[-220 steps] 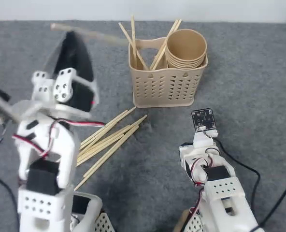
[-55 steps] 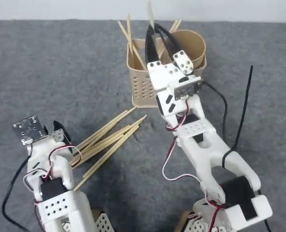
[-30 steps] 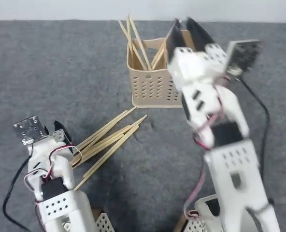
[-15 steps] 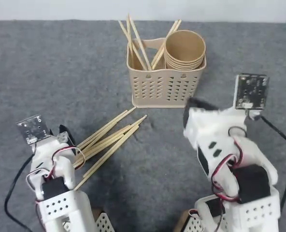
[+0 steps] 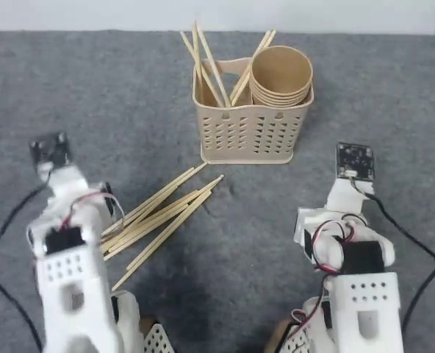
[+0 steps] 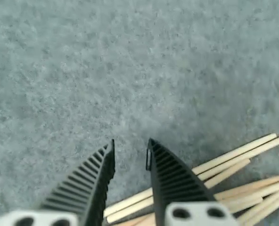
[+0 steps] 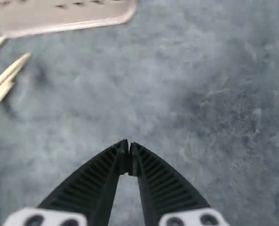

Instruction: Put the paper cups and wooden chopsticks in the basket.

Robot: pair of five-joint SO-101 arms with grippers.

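A beige basket (image 5: pixel 250 134) stands at the back middle of the grey carpet. It holds a stack of paper cups (image 5: pixel 281 73) and several upright wooden chopsticks (image 5: pixel 209 68). Several loose chopsticks (image 5: pixel 166 209) lie fanned out on the carpet in front of the basket, to its left. My left gripper (image 6: pixel 130 147) is open a little, with nothing between its fingers, and hangs just over the near ends of those loose chopsticks (image 6: pixel 226 165). My right gripper (image 7: pixel 128 146) is shut and empty over bare carpet, with the basket's base (image 7: pixel 59 14) ahead of it.
The left arm (image 5: pixel 63 243) stands at the front left and the right arm (image 5: pixel 347 246) is folded at the front right. Their cables trail off to the sides. Bare carpet lies between the arms and around the basket.
The right arm left a chopstick in the basket, drew back and folded down at the front right. The left arm has come down and shifted toward the loose chopsticks.
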